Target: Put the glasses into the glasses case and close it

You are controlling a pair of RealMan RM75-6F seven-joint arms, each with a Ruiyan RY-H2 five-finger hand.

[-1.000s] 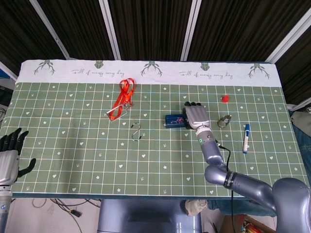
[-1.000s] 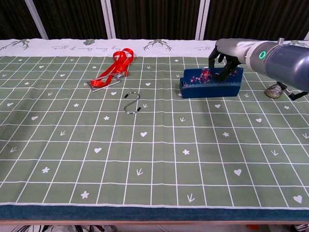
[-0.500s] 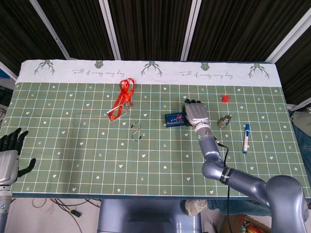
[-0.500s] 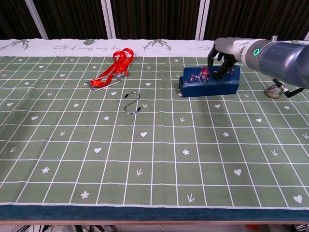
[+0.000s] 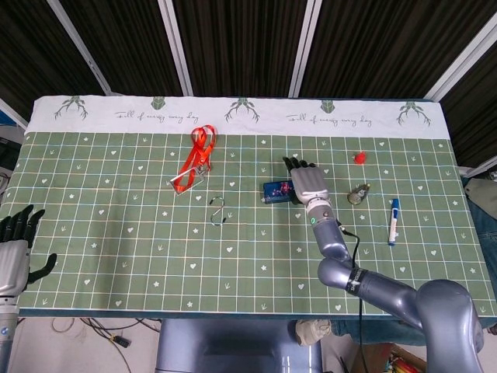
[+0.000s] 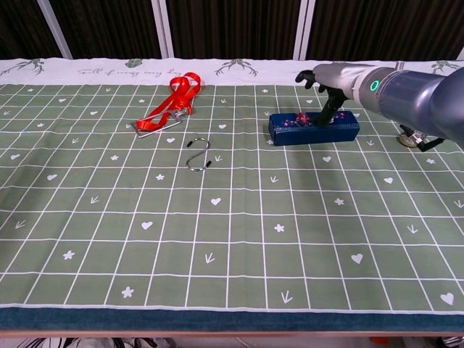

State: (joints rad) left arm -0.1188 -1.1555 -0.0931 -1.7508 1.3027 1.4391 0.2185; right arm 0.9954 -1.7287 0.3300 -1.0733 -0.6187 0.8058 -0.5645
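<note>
The dark blue glasses case [image 5: 276, 192] [image 6: 313, 127], patterned with small flowers, lies low and flat on the green cloth right of centre, its lid down. My right hand [image 5: 309, 185] [image 6: 330, 81] hovers over its right part with fingers spread; one dark finger reaches down and touches the top of the case. It holds nothing. No glasses show in either view. My left hand [image 5: 15, 245] hangs at the table's near left corner, fingers apart and empty; only the head view shows it.
A red lanyard [image 5: 194, 159] [image 6: 171, 104] with a badge clip lies at the back left. A metal S-hook [image 5: 219, 211] [image 6: 197, 154] is left of the case. A small metal piece [image 5: 358, 193], a pen [image 5: 394, 220] and a red bit [image 5: 359, 158] lie to the right.
The case's lid has come down: the case stood tall before and is flat now. My right hand has opened wider and spread its fingers leftward. The left hand stayed still.
</note>
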